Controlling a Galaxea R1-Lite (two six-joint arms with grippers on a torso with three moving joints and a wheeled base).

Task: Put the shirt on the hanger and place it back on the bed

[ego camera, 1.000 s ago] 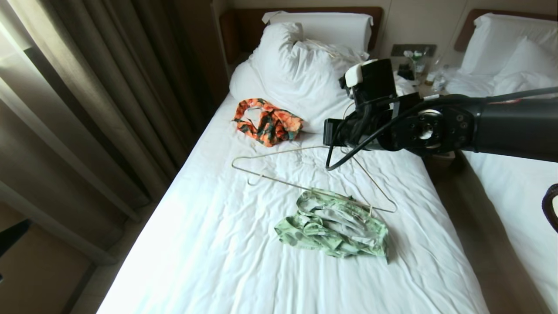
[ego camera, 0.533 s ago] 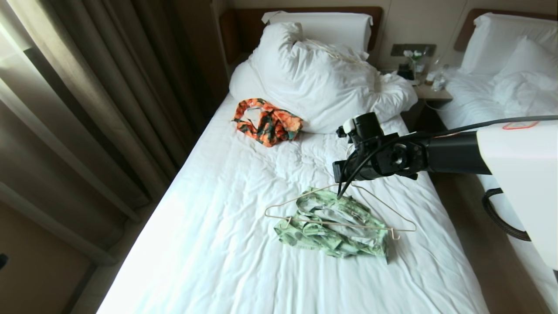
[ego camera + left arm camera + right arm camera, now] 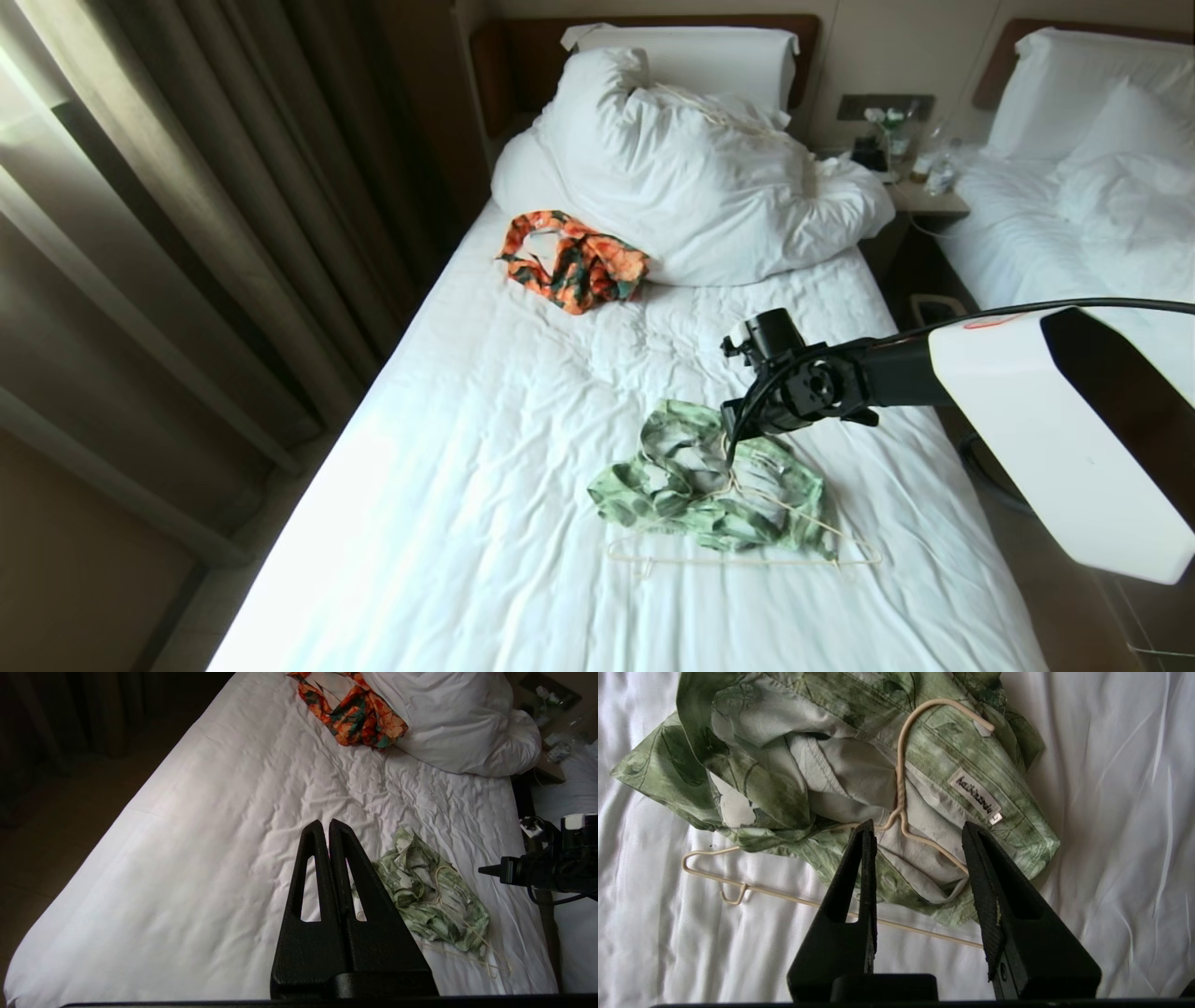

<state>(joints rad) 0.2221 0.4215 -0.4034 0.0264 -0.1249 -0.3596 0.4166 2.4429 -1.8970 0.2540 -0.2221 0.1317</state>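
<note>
The green leaf-print shirt [image 3: 709,490] lies crumpled on the white bed [image 3: 485,523]. The cream wire hanger [image 3: 747,563] rests flat across it, its hook [image 3: 899,765] on the collar by the label, its lower bar on the sheet. My right gripper [image 3: 919,828] hovers just above the hanger's neck, open, with nothing between its fingers; the head view shows it [image 3: 738,437] over the shirt's far edge. My left gripper [image 3: 324,823] is shut and empty, above the sheet to the left of the shirt [image 3: 430,896].
An orange patterned garment [image 3: 574,259] lies against the bulky white duvet [image 3: 691,177] near the headboard. Curtains [image 3: 187,233] hang along the bed's left side. A nightstand [image 3: 920,191] and a second bed [image 3: 1074,205] stand on the right.
My right arm carried the hanger from the middle of the bed towards the near side, lowered it onto the shirt and opened, letting it go.
</note>
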